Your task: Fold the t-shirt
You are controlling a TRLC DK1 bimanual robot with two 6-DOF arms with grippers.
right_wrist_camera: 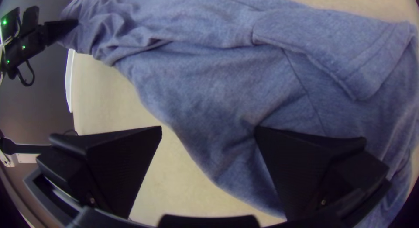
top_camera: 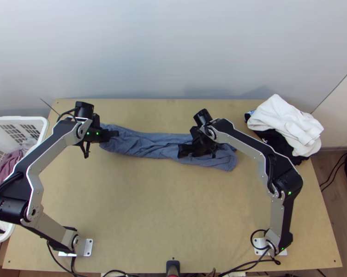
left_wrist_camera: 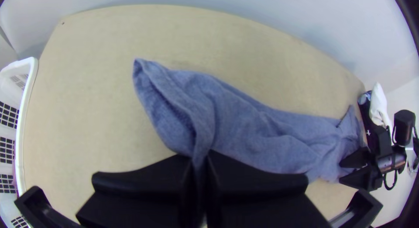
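Your left gripper point(top_camera: 113, 134) is clamped on the shirt point(top_camera: 150, 145) near one end, your right gripper point(top_camera: 184, 151) is spread wide near the other, and the cloth lies in a long rumpled strip across the table's point(top_camera: 141, 207) far half.

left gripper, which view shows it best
The left wrist view: the left gripper is up close, shut on a fold of the shirt. The top and right wrist views show it smaller, at one end of the shirt.

Tee point(right_wrist_camera: 196, 79) is matt cloth, tbl point(top_camera: 173, 212) smooth wood.
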